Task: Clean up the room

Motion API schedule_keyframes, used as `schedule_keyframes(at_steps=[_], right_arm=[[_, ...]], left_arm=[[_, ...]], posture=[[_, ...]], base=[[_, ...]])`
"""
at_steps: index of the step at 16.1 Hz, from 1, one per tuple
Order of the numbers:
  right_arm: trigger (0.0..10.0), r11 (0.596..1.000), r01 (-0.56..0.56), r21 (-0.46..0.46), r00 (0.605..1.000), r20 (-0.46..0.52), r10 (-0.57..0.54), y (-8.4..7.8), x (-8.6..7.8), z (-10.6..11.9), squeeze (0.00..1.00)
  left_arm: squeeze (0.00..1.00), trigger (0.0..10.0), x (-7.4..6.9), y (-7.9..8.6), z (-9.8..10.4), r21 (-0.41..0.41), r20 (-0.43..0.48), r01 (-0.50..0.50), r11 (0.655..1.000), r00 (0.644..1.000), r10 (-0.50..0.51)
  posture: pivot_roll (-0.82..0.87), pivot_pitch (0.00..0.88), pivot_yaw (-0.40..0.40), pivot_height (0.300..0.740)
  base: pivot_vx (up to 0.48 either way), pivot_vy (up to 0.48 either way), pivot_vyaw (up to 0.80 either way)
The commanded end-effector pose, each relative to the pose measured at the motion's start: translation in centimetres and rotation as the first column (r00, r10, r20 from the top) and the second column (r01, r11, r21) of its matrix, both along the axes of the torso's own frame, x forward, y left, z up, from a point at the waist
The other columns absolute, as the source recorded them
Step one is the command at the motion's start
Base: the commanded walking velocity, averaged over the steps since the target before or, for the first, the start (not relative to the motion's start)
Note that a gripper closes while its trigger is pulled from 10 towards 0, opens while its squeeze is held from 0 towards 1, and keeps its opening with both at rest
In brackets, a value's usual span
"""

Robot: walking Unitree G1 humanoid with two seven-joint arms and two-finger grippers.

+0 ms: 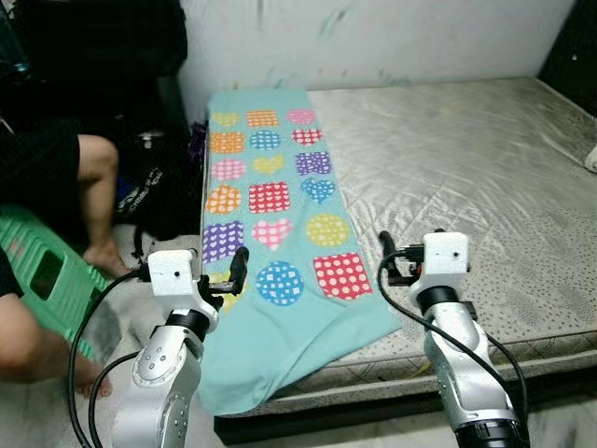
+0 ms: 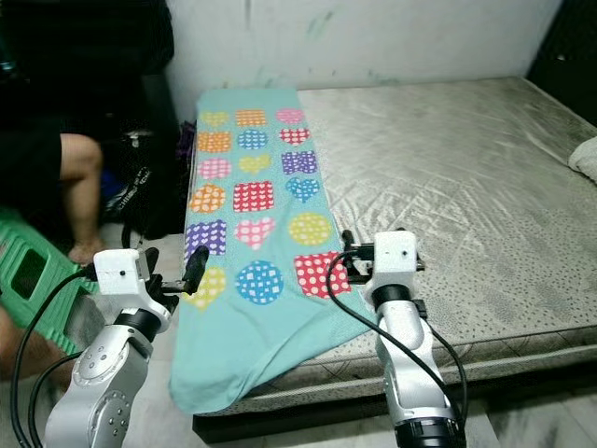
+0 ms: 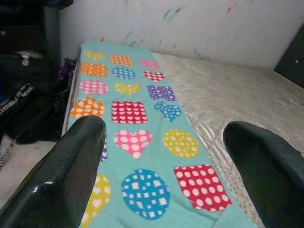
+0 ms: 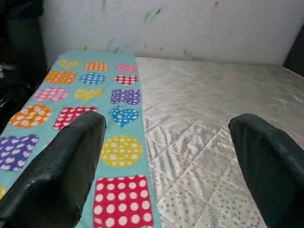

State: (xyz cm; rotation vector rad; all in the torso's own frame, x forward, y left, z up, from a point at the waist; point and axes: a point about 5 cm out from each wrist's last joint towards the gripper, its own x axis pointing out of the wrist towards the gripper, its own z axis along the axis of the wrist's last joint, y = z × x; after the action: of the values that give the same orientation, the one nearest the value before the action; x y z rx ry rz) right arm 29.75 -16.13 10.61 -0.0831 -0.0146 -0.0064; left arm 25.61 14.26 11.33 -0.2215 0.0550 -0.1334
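Observation:
A teal blanket with colourful dotted squares, hearts and circles lies lengthwise along the left side of a bare grey mattress. Its near end hangs over the bed's front edge. My left gripper hovers open over the blanket's near left corner; in the left wrist view its fingers stand wide apart with nothing between them. My right gripper is open just right of the blanket's near right edge, over the mattress. The right wrist view looks along the blanket's right edge.
A person sits at the left, a bare leg close to the bed. A green plastic stool stands by my left arm. Dark bags lie between the person and the bed. A white wall backs the bed; something pale lies at the mattress's right edge.

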Motion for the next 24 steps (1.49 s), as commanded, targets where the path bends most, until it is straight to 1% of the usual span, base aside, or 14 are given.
schedule_keyframes(at_steps=[1,2,8,12,15,22,24], right_arm=[[10.0,1.0,0.009,0.003,1.0,0.009,-0.009,-0.06,0.24,0.21,0.0],[10.0,1.0,0.009,0.003,1.0,0.009,-0.009,-0.06,0.25,0.22,0.0],[10.0,1.0,0.014,0.003,1.0,0.014,-0.014,-0.15,0.35,0.32,0.0],[10.0,1.0,0.013,0.0,1.0,0.013,-0.013,-0.15,0.37,0.27,0.0],[10.0,1.0,0.014,-0.002,1.0,0.013,-0.014,-0.21,0.41,0.27,0.0],[10.0,1.0,0.017,0.001,1.0,0.011,-0.017,-0.23,0.36,0.15,0.0],[10.0,1.0,0.018,0.002,1.0,0.01,-0.018,-0.23,0.35,0.14,0.0]], left_arm=[[0.0,10.0,-0.06,0.12,0.09,0.009,0.003,0.002,1.0,1.0,-0.002],[0.0,10.0,-0.05,0.11,0.1,0.009,0.003,0.003,1.0,1.0,-0.003],[0.0,10.0,0.02,0.05,0.14,0.009,0.005,0.008,1.0,1.0,-0.008],[0.0,10.0,0.01,0.01,0.1,0.005,0.004,0.007,1.0,1.0,-0.007],[0.0,10.0,0.0,0.09,0.17,-0.008,0.009,0.0,1.0,1.0,0.001],[0.0,10.0,0.05,0.04,0.21,-0.004,0.011,0.005,1.0,1.0,-0.005],[0.0,10.0,0.04,0.03,0.22,-0.004,0.011,0.006,1.0,1.0,-0.006]], posture=[[-0.12,0.0,0.027,0.74],[-0.12,0.0,0.027,0.74],[-0.12,0.0,0.026,0.74],[-0.12,0.0,0.023,0.74],[-0.12,0.0,0.024,0.74],[-0.12,0.0,0.027,0.74],[-0.12,0.0,0.027,0.74]], base=[[0.0,0.0,0.0],[0.0,0.0,0.0],[0.0,-0.307,0.0],[0.0,-0.423,0.0],[0.0,0.0,0.0],[0.0,0.0,0.0],[0.0,0.0,-0.51]])
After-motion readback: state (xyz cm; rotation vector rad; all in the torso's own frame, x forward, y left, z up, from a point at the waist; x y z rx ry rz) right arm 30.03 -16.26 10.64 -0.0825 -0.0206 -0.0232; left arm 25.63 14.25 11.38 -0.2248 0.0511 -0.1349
